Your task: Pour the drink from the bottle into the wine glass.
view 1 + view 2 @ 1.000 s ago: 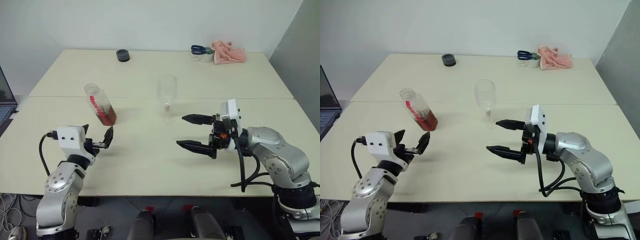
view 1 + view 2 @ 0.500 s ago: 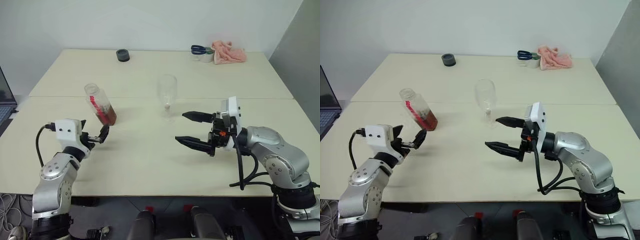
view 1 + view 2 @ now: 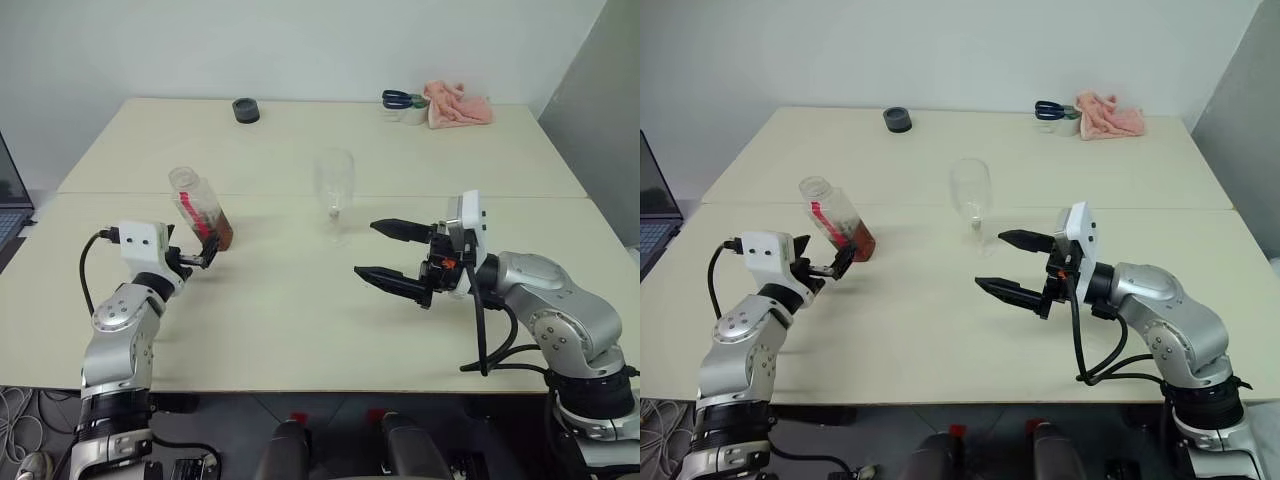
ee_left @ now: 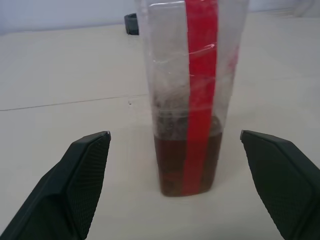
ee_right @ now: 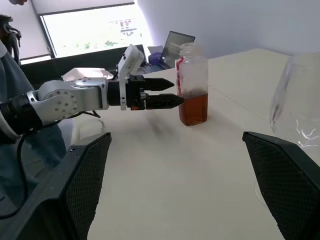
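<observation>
The landmark is the bottle (image 3: 200,210); all positions are given relative to it.

Far left of the bottle, at the desk's left edge, a dark laptop (image 3: 10,205) shows partly.

Just left of and nearer than the bottle, the left claw (image 3: 205,252) is released, its two black fingers spread. In the left wrist view the fingers stand one on each side of the bottle, apart from its walls, with bare desk (image 3: 290,300) between each finger and the bottle. The finger pads carry a fine cross-hatched texture.

The bottle stands upright on the desk, just nearer than the seam that joins the two desk halves. It is tall, clear plastic, with a wide open mouth and a red label strip (image 4: 201,95) running down its side. The drink (image 4: 187,165) is translucent reddish-brown and fills the lower part only.

Behind the bottle, near the far edge, lies a small dark round object (image 3: 245,110).

Right of the bottle, well apart, stands the wine glass (image 3: 335,190): clear, tall tulip bowl, thin stem, round foot. The desk between bottle and glass is open, smooth and cream-coloured.

Farther right and nearer, the right claw (image 3: 392,255) is released, fingers spread wide, pointing toward the bottle, holding nothing.

Far right at the rear edge lie blue-handled scissors (image 3: 397,98) and a crumpled pink cloth (image 3: 457,106).
</observation>
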### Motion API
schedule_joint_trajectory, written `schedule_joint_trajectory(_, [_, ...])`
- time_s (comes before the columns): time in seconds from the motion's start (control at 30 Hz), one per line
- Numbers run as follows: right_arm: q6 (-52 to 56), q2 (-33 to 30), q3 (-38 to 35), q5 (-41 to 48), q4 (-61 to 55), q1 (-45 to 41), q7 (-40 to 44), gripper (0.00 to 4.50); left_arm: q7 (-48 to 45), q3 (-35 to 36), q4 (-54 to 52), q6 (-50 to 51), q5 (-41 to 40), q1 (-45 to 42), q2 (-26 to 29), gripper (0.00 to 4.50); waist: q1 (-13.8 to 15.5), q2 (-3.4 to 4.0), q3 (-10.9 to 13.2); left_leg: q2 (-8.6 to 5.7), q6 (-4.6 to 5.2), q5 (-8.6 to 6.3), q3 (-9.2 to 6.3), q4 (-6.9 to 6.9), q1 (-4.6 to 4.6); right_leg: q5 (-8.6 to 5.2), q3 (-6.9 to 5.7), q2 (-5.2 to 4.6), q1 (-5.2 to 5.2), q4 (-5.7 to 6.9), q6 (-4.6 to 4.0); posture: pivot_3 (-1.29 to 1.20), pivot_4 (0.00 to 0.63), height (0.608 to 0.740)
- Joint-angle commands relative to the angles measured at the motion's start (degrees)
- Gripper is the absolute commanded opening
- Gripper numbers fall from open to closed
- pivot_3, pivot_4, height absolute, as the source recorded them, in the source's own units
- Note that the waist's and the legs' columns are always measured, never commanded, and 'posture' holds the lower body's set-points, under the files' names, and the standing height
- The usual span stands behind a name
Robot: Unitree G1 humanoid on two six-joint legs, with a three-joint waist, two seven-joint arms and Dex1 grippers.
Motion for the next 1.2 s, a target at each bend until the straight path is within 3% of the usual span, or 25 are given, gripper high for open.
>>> schedule_joint_trajectory(0.03, [-0.46,-0.16,-1.58,0.94,-0.92,-0.91,-0.11,4.48,-0.37,-0.6,7.03,-4.96,2.11,-5.01,0.73,4.5,0.03,0.0,0.0,-0.01,0.0,0.0,0.0,0.0,0.0,0.0,0.0,0.0,0.0,0.0,0.0,0.0,0.15,0.74])
schedule_joint_trajectory(0.33, [0.13,-0.41,-1.91,1.02,-1.13,-1.76,-0.85,4.48,-1.61,-3.16,34.57,-18.34,5.87,-21.71,-0.05,4.5,-0.08,-0.03,0.01,-0.05,0.0,0.0,-0.01,0.01,-0.04,0.01,-0.04,-0.01,-0.01,0.01,0.01,0.0,0.15,0.74])
schedule_joint_trajectory(0.43, [0.26,-0.48,-2.29,0.92,-1.61,-1.33,-1.55,4.5,-1.82,-3.01,39.31,-21.23,6.0,-23.83,-0.09,3.94,-0.17,-0.03,0.01,-0.04,0.0,0.0,0.02,0.0,-0.06,0.01,-0.01,-0.01,-0.05,0.01,0.01,0.0,0.15,0.74])
schedule_joint_trajectory(0.63, [0.33,-0.35,-2.55,1.04,-2.05,-0.95,-2.59,4.5,-3.13,-2.76,40.14,-23.2,5.65,-21.79,0.18,2.0,-0.16,-0.03,0.02,-0.05,0.0,0.0,0.01,0.0,-0.1,0.01,0.02,-0.05,-0.09,0.0,0.01,0.0,0.15,0.74])
schedule_joint_trajectory(0.7, [0.24,-0.21,-2.5,0.99,-1.96,-1.01,-2.83,4.5,-3.11,-2.6,39.64,-23.21,5.51,-21.04,0.35,1.63,-0.16,-0.03,0.02,-0.04,0.0,0.0,0.01,0.01,-0.09,0.01,0.03,-0.05,-0.09,0.01,0.01,0.0,0.15,0.74])
schedule_joint_trajectory(0.93, [-1.92,0.77,-2.43,-1.18,-0.74,-1.63,-4.66,4.5,0.21,-6.16,34.43,-21.76,9.66,-21.3,-0.24,1.61,-0.12,-0.03,0.02,-0.04,0.0,0.01,-0.01,0.02,-0.04,0.01,0.01,-0.04,-0.09,0.15,0.01,0.0,0.15,0.74])
schedule_joint_trajectory(1.2, [-10.68,4.17,-1.14,-12.17,5.15,-4.0,-10.92,4.5,0.39,-14.31,36.37,-23.28,18.23,-34.55,0.33,1.61,0.19,-0.28,0.15,-0.11,-0.22,0.15,-0.24,0.04,-0.17,0.02,-0.22,-0.02,-0.09,0.2,0.03,0.0,0.15,0.74])
